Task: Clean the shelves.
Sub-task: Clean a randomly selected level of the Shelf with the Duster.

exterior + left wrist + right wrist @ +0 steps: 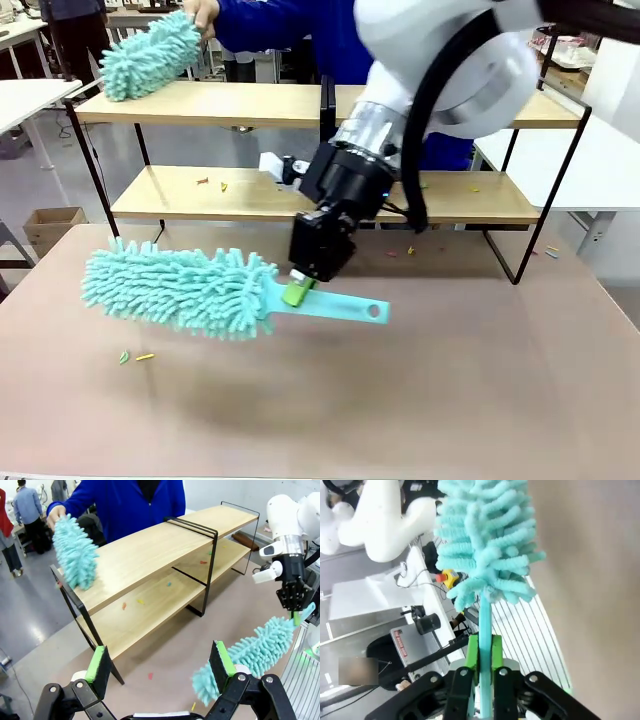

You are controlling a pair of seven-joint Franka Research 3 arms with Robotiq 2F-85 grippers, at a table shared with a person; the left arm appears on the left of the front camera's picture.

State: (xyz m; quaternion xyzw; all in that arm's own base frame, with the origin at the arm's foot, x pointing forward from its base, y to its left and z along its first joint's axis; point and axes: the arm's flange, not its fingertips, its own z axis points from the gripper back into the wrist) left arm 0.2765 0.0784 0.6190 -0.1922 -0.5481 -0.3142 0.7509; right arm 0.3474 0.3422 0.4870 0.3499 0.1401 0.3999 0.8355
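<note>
Front view: right gripper (302, 283) clamped on the handle of a teal duster (180, 290), its head above the tan tabletop (450, 400). Shelves (200, 104) stand at the far edge. A person's hand (203, 12) holds a second duster (150, 55) on the upper board's left end, and coloured scraps (212, 184) lie on the lower board.

Left wrist view: left gripper (159, 662) spread wide, nothing between its fingers.

Right wrist view: green pads (496, 647) pressed against the thin handle from both sides.

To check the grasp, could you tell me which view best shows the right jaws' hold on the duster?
Right wrist view: close up, the jaws clamp the duster's handle. Front view shows it partly hidden; left wrist view, small and distant.
</note>
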